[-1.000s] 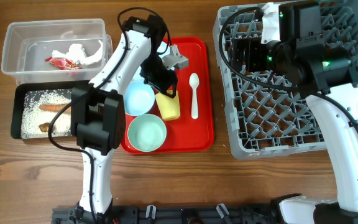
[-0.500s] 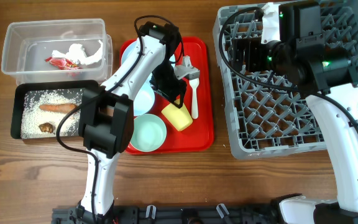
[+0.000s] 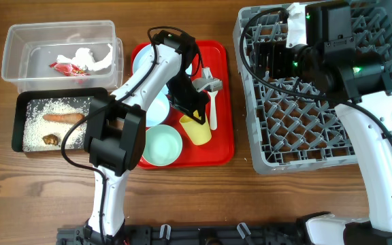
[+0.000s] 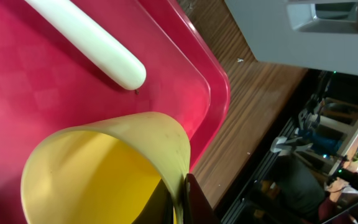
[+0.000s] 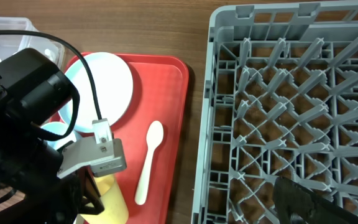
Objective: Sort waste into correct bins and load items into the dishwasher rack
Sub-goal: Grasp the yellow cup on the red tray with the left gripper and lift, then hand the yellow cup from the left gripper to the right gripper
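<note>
Your left gripper (image 3: pixel 192 117) has shifted right and clamped the rim of the small yellow plastic cup (image 3: pixel 197 129), tipped on the flat red tray (image 3: pixel 223 146). Lift straight, clear of the white plastic spoon (image 3: pixel 213 112), toward the grey pegged rack (image 3: pixel 305 129); your right gripper (image 3: pixel 272 58) hangs wide.

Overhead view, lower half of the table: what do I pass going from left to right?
black tray → mint green bowl → yellow cup → dishwasher rack
</note>
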`<state>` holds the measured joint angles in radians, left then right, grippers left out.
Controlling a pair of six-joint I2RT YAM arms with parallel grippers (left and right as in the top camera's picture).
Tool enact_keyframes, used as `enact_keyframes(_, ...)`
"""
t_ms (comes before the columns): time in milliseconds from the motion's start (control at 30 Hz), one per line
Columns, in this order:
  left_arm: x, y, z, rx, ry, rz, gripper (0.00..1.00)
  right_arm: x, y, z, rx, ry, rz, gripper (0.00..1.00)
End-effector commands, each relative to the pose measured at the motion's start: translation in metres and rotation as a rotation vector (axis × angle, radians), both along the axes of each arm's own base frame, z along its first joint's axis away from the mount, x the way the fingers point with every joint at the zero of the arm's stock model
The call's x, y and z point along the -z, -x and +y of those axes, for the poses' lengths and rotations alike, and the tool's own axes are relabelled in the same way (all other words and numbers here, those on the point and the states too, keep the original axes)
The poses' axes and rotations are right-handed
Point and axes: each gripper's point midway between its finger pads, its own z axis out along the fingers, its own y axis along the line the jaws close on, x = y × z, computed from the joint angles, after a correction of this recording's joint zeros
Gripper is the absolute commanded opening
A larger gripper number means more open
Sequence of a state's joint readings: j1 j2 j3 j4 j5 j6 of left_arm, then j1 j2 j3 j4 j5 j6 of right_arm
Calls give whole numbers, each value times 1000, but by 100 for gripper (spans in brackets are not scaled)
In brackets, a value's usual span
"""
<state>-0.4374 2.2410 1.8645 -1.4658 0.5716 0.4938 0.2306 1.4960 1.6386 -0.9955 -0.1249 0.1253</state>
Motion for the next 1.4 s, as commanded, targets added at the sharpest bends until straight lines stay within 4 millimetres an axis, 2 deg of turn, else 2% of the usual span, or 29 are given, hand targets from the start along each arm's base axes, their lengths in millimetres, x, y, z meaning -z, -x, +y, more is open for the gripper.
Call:
enact_keyframes(0,18,6,8,-14,-43,58,4,6,-3,-2,-2,28,4,100)
enact_keyframes(100,-3,10,-10,-60,72,128,4,3,-4,5,-28,-4,-4,100)
enact_keyframes(167,-17,6,-17,-88,131,145,4,1,-4,11,-49,-31,-9,100)
enact_keyframes(333,-68,-26,-19,-235,323,174,4,-8,-5,27,-113,-105,-33,100)
enact_keyframes(467,-113,-62,-5,-370,541,181,4,-14,-9,45,-192,-190,-52,100)
enact_keyframes(667,-158,-104,37,-562,816,210,4,-18,-12,81,-461,-370,-75,100)
enact_keyframes(767,-170,-115,52,-610,890,208,4,-21,-16,86,-551,-462,-93,99)
enact_keyframes(867,-182,-122,62,-642,963,207,4,-21,-23,81,-643,-558,-121,98)
enact_keyframes(967,-182,-124,64,-645,967,202,4,-21,-25,76,-762,-680,-150,98)
enact_keyframes(1067,-182,-122,61,-638,966,206,4,3,-35,79,-790,-742,-110,95)
enact_keyframes(1200,-182,-117,50,-612,963,214,4,33,-43,96,-811,-758,-59,93)
enact_keyframes(1300,-182,-113,39,-582,963,216,4,45,-45,112,-845,-760,-49,92)
enact_keyframes(1367,-182,-111,33,-565,963,217,4,46,-43,121,-870,-757,-58,91)
